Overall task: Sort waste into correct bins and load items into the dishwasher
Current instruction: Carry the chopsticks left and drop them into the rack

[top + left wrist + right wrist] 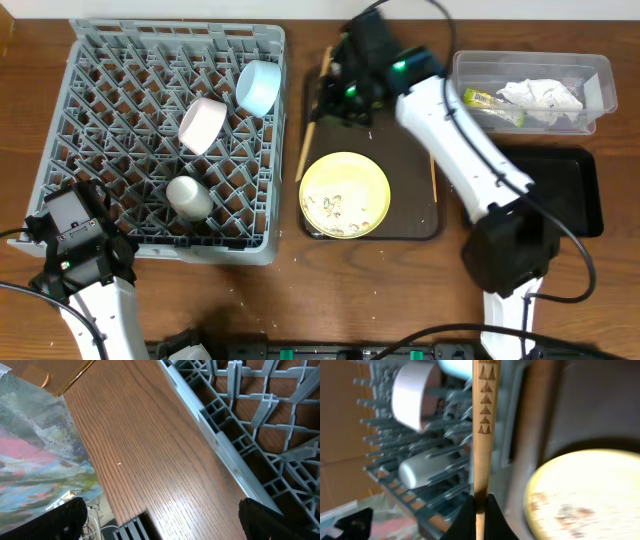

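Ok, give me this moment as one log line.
right gripper: shut on chopstick | left gripper: open, beside dish rack | plate: with crumbs, on brown tray | napkin, wrapper: in clear tub

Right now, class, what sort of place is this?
Probably a dish-clearing station: a large grey plastic pegged dish rack, a crumb-strewn pale yellow round plate, and a clear rectangular plastic tub holding rubbish.

The chopstick (482, 435) pinched in the right end effector (479, 510) runs out of frame both above it and down between its fingers (462, 522). The pale yellow plate (585, 495) beside that end effector is blurred and cropped. The left end effector (162, 522) shows only two dark fingertips (67, 520), clipped by the bottom edge.
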Robot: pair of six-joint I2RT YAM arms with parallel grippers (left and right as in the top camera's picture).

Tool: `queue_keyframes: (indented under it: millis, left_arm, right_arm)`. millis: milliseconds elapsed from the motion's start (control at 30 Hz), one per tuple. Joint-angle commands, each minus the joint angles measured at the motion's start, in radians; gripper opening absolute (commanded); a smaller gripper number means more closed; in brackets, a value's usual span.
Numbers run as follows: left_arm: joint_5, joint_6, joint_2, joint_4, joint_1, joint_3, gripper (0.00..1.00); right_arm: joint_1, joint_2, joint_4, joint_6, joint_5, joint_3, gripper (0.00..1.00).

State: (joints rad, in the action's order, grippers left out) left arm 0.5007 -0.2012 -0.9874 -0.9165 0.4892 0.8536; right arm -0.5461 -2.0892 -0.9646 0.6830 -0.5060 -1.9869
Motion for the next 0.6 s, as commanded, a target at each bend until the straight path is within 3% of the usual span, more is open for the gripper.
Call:
queue_keyframes:
  millis: [0, 333, 567]
  left_arm:
    - [0.009, 0.014, 0.002, -0.003, 0.005, 0.016, 0.98]
    - [0.009, 0.014, 0.002, -0.003, 0.005, 0.016, 0.98]
    - [0.009, 0.014, 0.002, -0.003, 0.005, 0.016, 0.98]
  right_arm:
    - [-0.079, 0.021, 0.000, 0.127, 0.037, -0.013, 0.01]
    - [-0.261, 0.008, -0.007, 0.146, 0.229, -0.013, 0.01]
    - [-0.306, -0.025, -0.007, 0.147, 0.273, -0.013, 0.04]
